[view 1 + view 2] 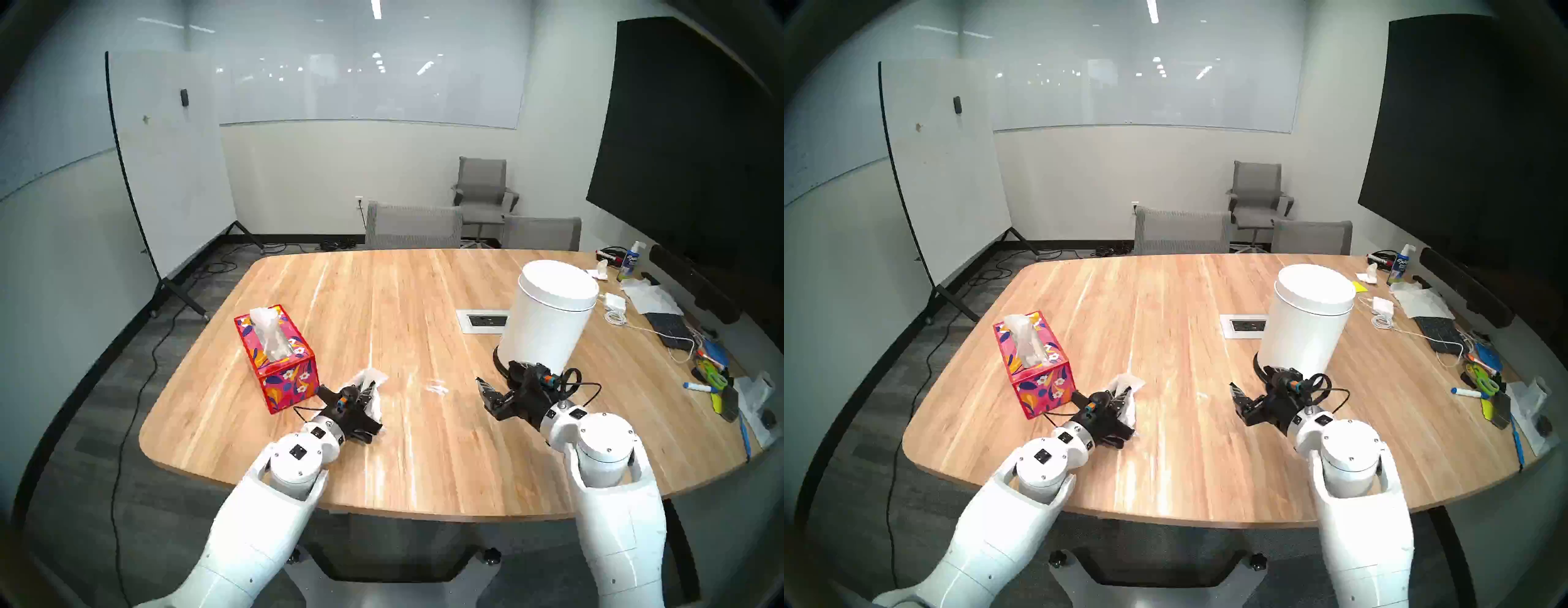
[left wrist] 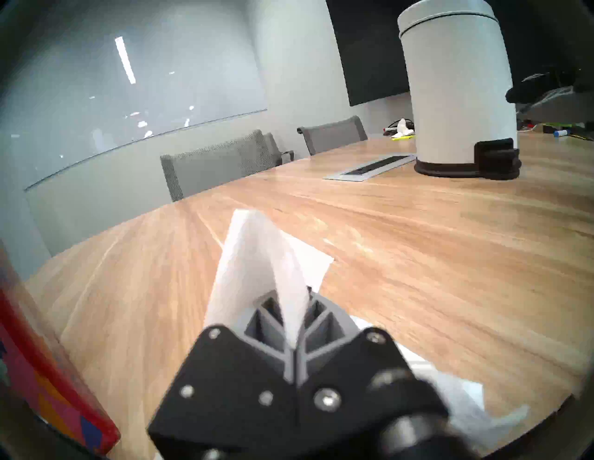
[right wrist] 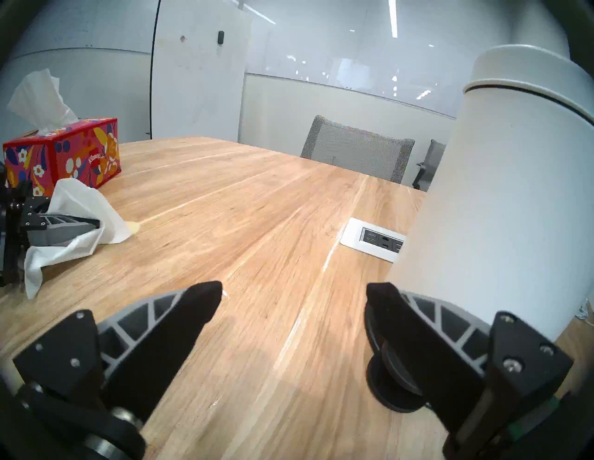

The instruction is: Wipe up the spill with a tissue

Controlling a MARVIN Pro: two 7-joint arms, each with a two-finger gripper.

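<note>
My left gripper point(image 1: 368, 392) is shut on a wrinkled white tissue point(image 1: 373, 377), held low over the wooden table point(image 1: 382, 297) just right of the tissue box. In the left wrist view the tissue point(image 2: 254, 257) sticks up between the shut fingers point(image 2: 273, 324). The spill point(image 1: 437, 387) is a small whitish glossy patch on the table, to the right of the tissue and apart from it. In the right wrist view a pale patch of wood grain lies at the tip of the tissue point(image 3: 83, 205). My right gripper point(image 1: 496, 382) is open and empty beside the bin's base.
A red floral tissue box point(image 1: 280, 361) stands left of my left gripper. A tall white bin point(image 1: 547, 314) stands right of centre, a power outlet panel point(image 1: 483, 320) beside it. Cables, markers and a spray bottle point(image 1: 630, 261) crowd the right edge. Chairs point(image 1: 413, 225) line the far side.
</note>
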